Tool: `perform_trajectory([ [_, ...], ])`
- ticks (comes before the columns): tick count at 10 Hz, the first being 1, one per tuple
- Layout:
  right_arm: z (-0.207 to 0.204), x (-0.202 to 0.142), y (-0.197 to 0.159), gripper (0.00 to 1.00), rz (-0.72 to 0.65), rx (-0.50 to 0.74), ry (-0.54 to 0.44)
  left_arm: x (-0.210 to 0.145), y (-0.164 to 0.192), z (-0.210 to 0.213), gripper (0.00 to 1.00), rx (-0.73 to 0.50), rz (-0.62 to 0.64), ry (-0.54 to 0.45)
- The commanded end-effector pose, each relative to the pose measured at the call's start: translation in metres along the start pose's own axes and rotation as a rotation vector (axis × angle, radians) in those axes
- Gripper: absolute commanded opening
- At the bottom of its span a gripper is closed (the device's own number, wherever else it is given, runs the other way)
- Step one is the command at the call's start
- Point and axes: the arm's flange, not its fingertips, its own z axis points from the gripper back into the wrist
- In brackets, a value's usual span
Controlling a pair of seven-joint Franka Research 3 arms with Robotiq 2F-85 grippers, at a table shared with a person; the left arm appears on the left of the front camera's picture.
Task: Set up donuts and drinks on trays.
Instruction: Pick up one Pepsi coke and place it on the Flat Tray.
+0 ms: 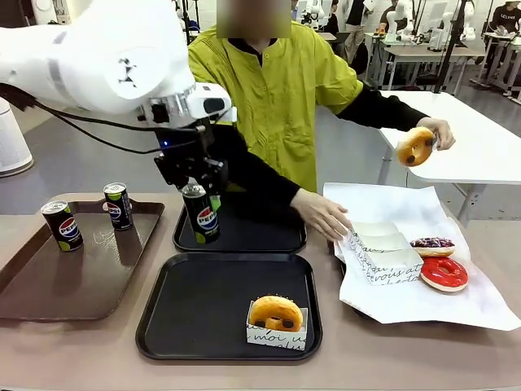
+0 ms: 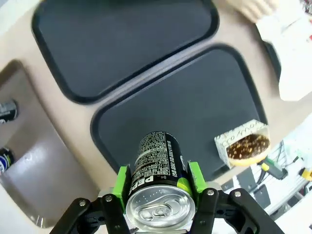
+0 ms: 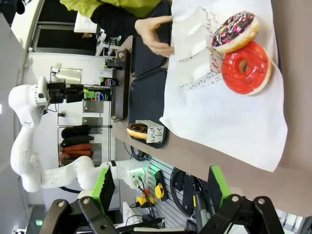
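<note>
The left gripper is clamping a can near its top, green pads pressing on opposite sides; the can is hanging upright, its long axis running along the fingers, lid toward the wrist. In the front view its base is overlapping the near-left corner of the far tray, while the near tray, carrying one sleeved donut, is lying just robot-side of it; the wrist view is instead showing the base over the near tray's left part. The coming lowering is likely turning on which tray truly lies below, and I cannot tell; nor whether the base is touching anything. The right gripper is standing wide, holding nothing, beside the paper bearing two iced donuts, well apart from the can; the left arm is plainly nearer. One hand is resting by the sleeves, just beside the far tray's right edge; the other hand is lifting a plain donut. Arm and dark sleeve are hiding the far tray's back; two spare cans are standing on the brown tray.
</note>
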Motion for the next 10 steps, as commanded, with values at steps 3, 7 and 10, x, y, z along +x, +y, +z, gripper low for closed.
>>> perform_trajectory([
  [3,-0.001,0.001,-0.001,1.0,0.018,0.022,-0.01,-0.135,0.036,0.053,0.58,-0.11,-0.13,0.048],
  [7,-0.001,0.001,-0.001,1.0,0.018,0.022,-0.01,-0.127,0.033,0.051,0.58,-0.089,-0.108,0.07],
  [10,-0.001,0.001,-0.001,1.0,0.018,0.022,-0.01,-0.127,0.033,0.051,0.58,-0.089,-0.108,0.07],
])
